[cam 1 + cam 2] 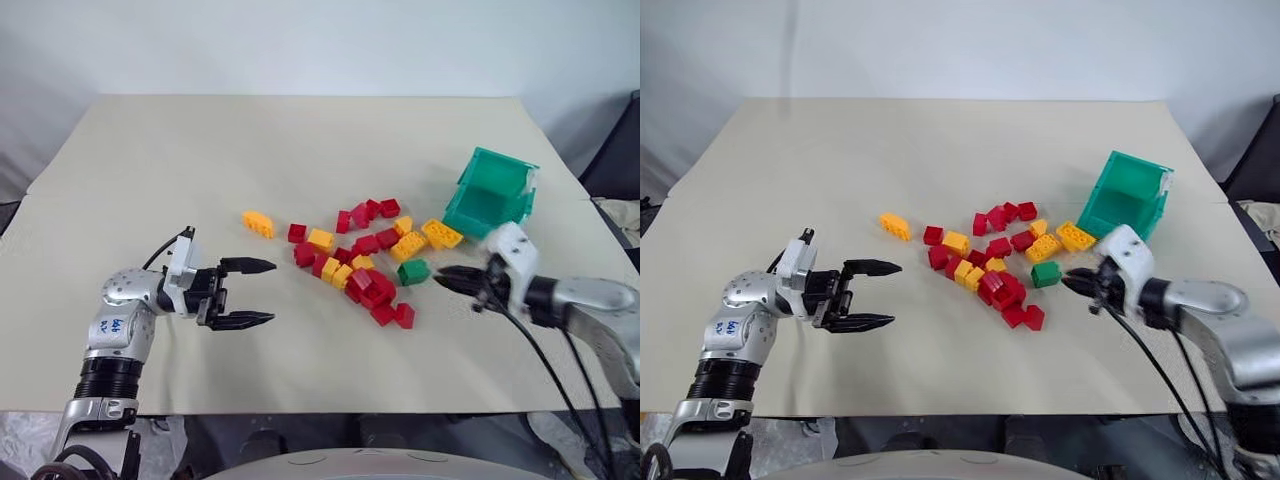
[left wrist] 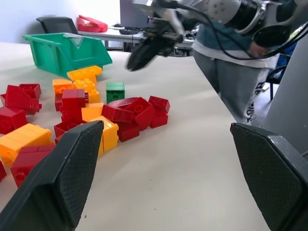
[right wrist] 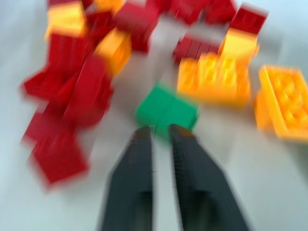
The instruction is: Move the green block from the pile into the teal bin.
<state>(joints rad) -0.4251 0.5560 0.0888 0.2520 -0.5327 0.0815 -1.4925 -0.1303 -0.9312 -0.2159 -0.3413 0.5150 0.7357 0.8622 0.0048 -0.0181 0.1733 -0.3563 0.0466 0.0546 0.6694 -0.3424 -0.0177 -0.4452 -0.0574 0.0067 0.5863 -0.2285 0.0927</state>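
Green block [image 1: 412, 271] resting on surface [image 1: 300, 150] at pile's [image 1: 362, 262] right-edge side, short of teal bin [image 1: 490, 193]; right gripper [image 1: 448, 279] just beside it, fingers slightly parted, grasping nothing. Left gripper [image 1: 250, 292] left of pile, fingers spread, empty.

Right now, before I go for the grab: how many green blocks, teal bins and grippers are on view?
green block: 1
teal bin: 1
grippers: 2 (left gripper, right gripper)
Total: 4

green block [image 1: 412, 271]: dark green | pile [image 1: 362, 262]: red, yellow-orange | teal bin [image 1: 490, 192]: teal-green | table [image 1: 200, 160]: beige
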